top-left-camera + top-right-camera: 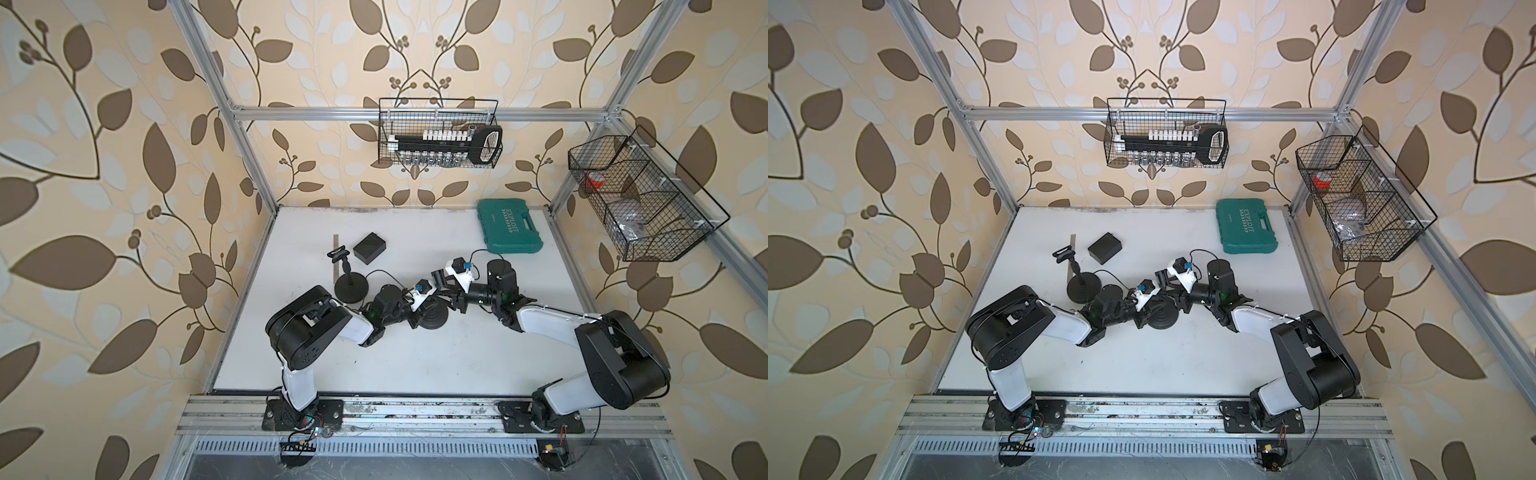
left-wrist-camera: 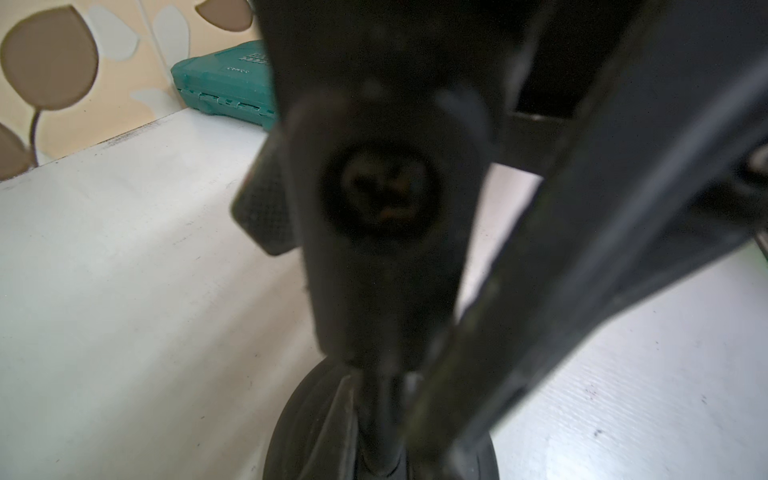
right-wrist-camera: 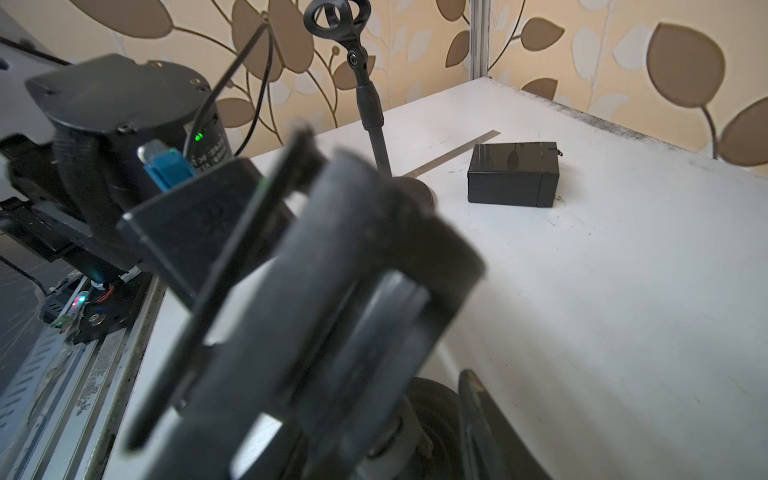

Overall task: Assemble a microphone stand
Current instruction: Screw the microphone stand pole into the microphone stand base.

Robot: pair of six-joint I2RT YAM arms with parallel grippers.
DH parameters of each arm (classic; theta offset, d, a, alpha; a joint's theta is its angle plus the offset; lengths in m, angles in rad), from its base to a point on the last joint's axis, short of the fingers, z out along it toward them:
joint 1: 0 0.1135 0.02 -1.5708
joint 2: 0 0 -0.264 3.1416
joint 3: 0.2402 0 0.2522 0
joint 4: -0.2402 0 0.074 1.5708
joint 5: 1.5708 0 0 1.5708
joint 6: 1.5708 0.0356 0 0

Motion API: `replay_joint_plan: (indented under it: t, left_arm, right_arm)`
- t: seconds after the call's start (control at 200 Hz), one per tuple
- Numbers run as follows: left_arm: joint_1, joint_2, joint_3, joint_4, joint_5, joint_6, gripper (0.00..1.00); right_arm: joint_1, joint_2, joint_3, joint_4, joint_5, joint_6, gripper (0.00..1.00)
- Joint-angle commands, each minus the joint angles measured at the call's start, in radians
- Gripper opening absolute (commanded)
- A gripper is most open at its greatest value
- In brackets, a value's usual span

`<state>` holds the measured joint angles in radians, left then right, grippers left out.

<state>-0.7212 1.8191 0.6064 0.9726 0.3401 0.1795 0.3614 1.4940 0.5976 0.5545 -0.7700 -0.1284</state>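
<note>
A round black stand base (image 1: 436,322) (image 1: 1163,320) sits mid-table with a thin pole rising from it. My left gripper (image 1: 428,311) (image 2: 382,407) is shut on that pole just above the base (image 2: 299,436). The black microphone clip (image 1: 438,277) (image 2: 382,199) tops the pole, blurred and close in the right wrist view (image 3: 353,270). My right gripper (image 1: 451,297) (image 3: 407,415) reaches in from the other side. Its one visible finger (image 3: 478,415) stands clear of the pole, with nothing gripped; the other finger is hidden behind the clip. A second, complete stand (image 1: 349,284) (image 3: 370,104) stands upright to the left.
A black box (image 1: 370,248) and a metal ruler (image 1: 336,257) lie behind the complete stand. A green tool case (image 1: 509,226) sits at the back right. Wire baskets hang on the back rail (image 1: 440,133) and the right frame (image 1: 640,199).
</note>
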Motion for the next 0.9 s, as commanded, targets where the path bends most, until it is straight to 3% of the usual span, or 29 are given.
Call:
replay_joint_plan:
  t: [0.0,0.375,0.46,0.55,0.645,0.895]
  left_arm:
    - [-0.004,0.033,-0.026,-0.117,0.005,0.024,0.05]
    - [-0.004,0.033,-0.023,-0.120,-0.004,0.015,0.05]
    - [-0.004,0.031,-0.022,-0.117,-0.005,0.012,0.05]
    - [-0.003,0.028,-0.023,-0.112,-0.007,0.007,0.06]
    - [-0.003,0.022,-0.026,-0.104,-0.010,-0.001,0.12]
    - [-0.003,-0.032,-0.039,-0.073,-0.031,-0.063,0.39]
  right_arm:
    - [-0.004,0.012,0.003,0.077,-0.031,0.013,0.47]
    - [0.037,0.023,-0.117,0.270,0.136,0.096,0.23]
    - [0.068,0.010,-0.145,0.287,0.230,0.098,0.05]
    - [0.104,-0.004,-0.169,0.295,0.326,0.106,0.00]
    - [0.154,-0.015,-0.194,0.303,0.459,0.133,0.00]
    - [0.339,-0.033,-0.248,0.299,0.879,0.232,0.00]
